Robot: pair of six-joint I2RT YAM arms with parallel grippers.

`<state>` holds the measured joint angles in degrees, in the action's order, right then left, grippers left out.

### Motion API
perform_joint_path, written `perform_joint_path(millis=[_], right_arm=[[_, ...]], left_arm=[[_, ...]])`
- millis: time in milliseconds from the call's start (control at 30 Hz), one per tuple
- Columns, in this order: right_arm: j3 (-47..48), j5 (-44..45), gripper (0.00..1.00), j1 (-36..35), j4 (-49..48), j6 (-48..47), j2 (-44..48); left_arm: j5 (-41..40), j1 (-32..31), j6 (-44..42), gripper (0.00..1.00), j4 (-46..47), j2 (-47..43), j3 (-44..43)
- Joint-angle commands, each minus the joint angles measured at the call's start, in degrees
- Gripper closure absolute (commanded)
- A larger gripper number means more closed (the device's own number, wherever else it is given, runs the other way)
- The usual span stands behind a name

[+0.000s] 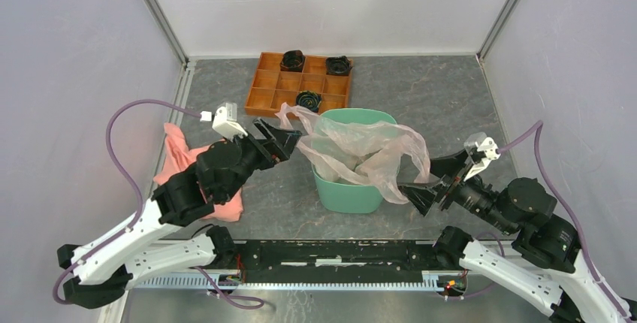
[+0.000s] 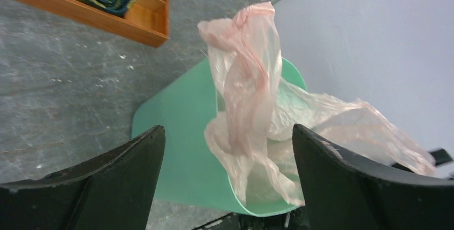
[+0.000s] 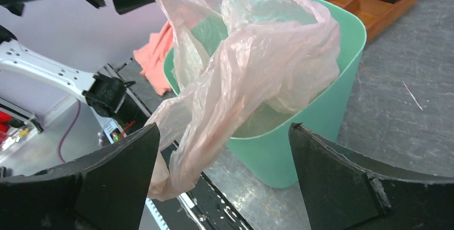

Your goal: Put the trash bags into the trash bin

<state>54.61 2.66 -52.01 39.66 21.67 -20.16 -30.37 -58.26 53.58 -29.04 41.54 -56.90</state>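
right pincer agape, trash bag veiling trash bin, its floor hidden

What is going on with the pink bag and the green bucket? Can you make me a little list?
trash bag: partly inside the bin, the rest spilling over the rim
trash bin: mint green, upright
left gripper: open, facing the bag
right gripper: open, by the bag's hanging end
pink cloth: partly under the left arm
orange tray: behind the bin

Obstructions: trash bag fills the trash bin mouth, spilling over its rim; orange tray close behind; pink cloth at left.
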Motion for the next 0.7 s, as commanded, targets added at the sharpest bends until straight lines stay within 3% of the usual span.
perform_joint_path(millis=[0,133,267,467,667], right_arm=[[1.44,-1.32,0.02,0.05,-4.41,1.98,0.03],[1.33,-6.76,0.02,0.11,-5.69,3.39,-0.21],[0.9,-12.23,0.02,0.04,-6.45,3.59,-0.28],[-1.34,-12.7,0.02,0.08,-9.35,5.06,0.29],[-2.47,-14.83,0.02,0.07,-11.73,5.73,-1.84]], left_arm=[[-10.27,-0.1,1.78,0.15,-0.24,2.55,-2.99],[-10.03,-0.1,0.71,0.42,0.64,3.68,-3.66],[-8.85,-0.06,-0.04,0.59,1.2,4.05,-4.18],[-6.64,-0.06,0.66,0.69,1.24,3.38,-3.94],[-5.4,-0.09,1.5,0.73,0.83,2.47,-3.41]])
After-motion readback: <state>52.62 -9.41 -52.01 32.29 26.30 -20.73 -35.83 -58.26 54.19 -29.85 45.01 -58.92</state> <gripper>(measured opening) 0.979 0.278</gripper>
